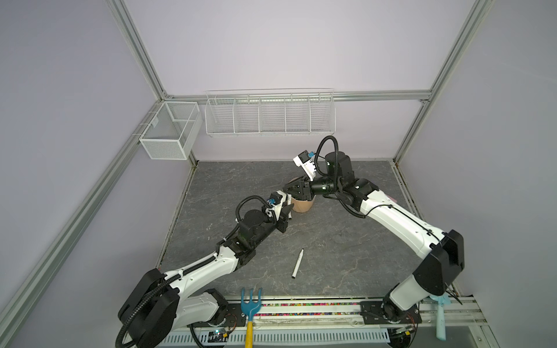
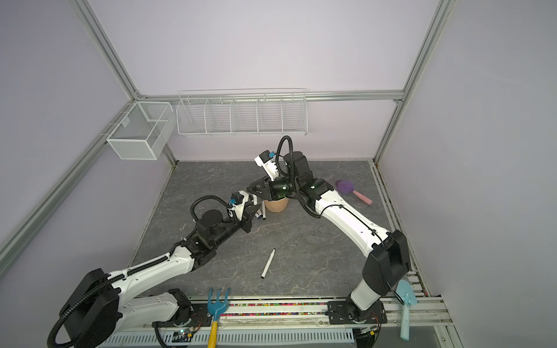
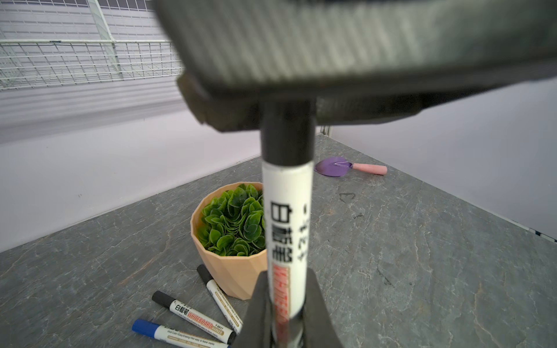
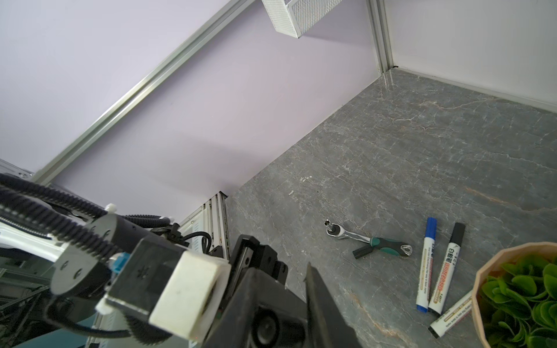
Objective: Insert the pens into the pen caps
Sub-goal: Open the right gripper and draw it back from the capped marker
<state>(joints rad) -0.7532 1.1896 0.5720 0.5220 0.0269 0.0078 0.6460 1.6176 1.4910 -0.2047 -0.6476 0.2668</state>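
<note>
My left gripper (image 3: 286, 281) is shut on the lower barrel of a white pen (image 3: 286, 226). A black pen cap (image 3: 286, 141) sits on that pen's far end and reaches up between the fingers of my right gripper (image 4: 284, 287), which is closing on it. The cap's round end (image 4: 266, 327) shows between those fingers. In both top views the two grippers (image 1: 287, 211) (image 1: 291, 191) meet just left of the pot. Three capped pens (image 3: 193, 315) lie beside the pot, one with a blue cap (image 4: 431, 224). One uncapped pen (image 1: 297, 263) lies alone mid-table. A loose black cap (image 4: 361, 251) lies by the wrench.
A tan pot with a green plant (image 3: 232, 241) stands close behind the grippers. A green-handled ratchet wrench (image 4: 367, 239) lies left of the capped pens. A purple trowel (image 2: 352, 191) lies at the back right. A blue rake (image 1: 250, 304) sits at the front edge. Wire baskets (image 1: 269, 114) hang on the back wall.
</note>
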